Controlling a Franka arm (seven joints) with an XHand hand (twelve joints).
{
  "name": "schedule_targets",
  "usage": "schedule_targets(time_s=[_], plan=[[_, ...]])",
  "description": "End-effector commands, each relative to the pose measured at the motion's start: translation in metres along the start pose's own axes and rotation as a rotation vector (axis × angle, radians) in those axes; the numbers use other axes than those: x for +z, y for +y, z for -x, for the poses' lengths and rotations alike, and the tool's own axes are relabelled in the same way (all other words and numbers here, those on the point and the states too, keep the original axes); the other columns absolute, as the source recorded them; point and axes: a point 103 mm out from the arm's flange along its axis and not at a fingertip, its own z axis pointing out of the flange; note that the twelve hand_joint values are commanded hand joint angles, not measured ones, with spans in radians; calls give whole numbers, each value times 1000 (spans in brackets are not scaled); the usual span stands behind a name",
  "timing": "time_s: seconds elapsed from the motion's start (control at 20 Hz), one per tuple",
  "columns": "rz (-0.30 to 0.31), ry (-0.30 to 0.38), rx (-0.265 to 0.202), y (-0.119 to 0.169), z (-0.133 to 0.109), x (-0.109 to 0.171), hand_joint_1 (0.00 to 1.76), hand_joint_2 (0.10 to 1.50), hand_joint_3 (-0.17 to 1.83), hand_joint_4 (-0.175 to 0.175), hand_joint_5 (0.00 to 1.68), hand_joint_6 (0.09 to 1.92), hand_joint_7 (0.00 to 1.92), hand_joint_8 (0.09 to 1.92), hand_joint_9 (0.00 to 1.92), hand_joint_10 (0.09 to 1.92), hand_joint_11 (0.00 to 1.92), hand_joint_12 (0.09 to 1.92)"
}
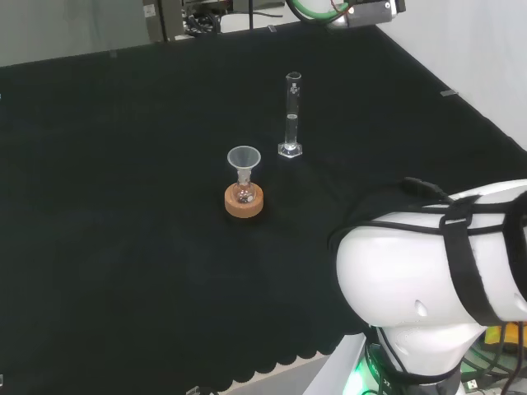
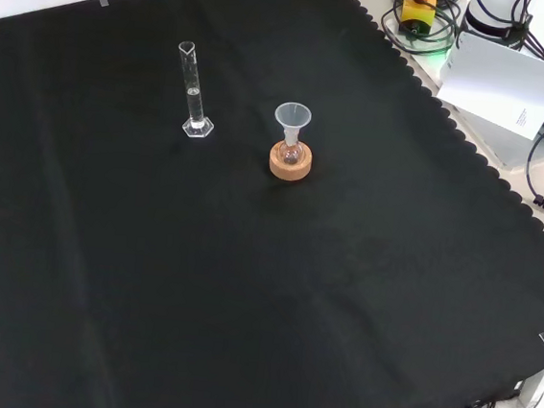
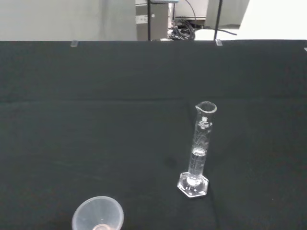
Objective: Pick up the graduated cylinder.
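Glass things stand on a table (image 2: pixel 244 298) with a black cloth over it. The graduated cylinder (image 1: pixel 291 115) is tall, thin and clear. It stands straight up on its flat base with little lines up its side. Nothing touches it.

Near it is a small flask (image 1: pixel 244 194) that sits in a round cork ring (image 1: pixel 244 202). A clear funnel (image 1: pixel 244 160) sticks up out of the top of the flask.

In the head view the graduated cylinder is a bit farther back and to the right of the flask. In the front view the graduated cylinder (image 2: pixel 194 91) is to the left of the flask (image 2: pixel 290 152), with a strip of bare cloth between them. In the wrist view the graduated cylinder (image 3: pixel 197 151) stands in plain sight, and the round mouth of the funnel (image 3: pixel 98 219) is close to the camera.

A big white part of the arm (image 1: pixel 428 271) shows at the right of the head view. I cannot tell if the hand is open or closed.
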Motion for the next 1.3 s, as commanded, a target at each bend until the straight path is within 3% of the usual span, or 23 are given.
schedule_targets(time_s=[0.05, 0.25, 0.55, 0.95, 1.3], plan=[[10, 31, 42, 44, 45, 47, 7, 1306, 139, -11, 299, 87, 106, 549, 351, 580, 204, 1350], [45, 73, 16, 88, 70, 77, 75, 1281, 129, -20, 324, 87, 155, 573, 384, 605, 221, 1353], [23, 119, 34, 142, 102, 125, 164, 1256, 121, -31, 361, 87, 193, 597, 415, 621, 227, 1351], [22, 197, 31, 179, 120, 171, 252, 1220, 110, -43, 361, 87, 204, 621, 438, 628, 248, 1348], [57, 264, 16, 193, 126, 207, 291, 1190, 107, -45, 329, 87, 174, 630, 474, 631, 318, 1335]])
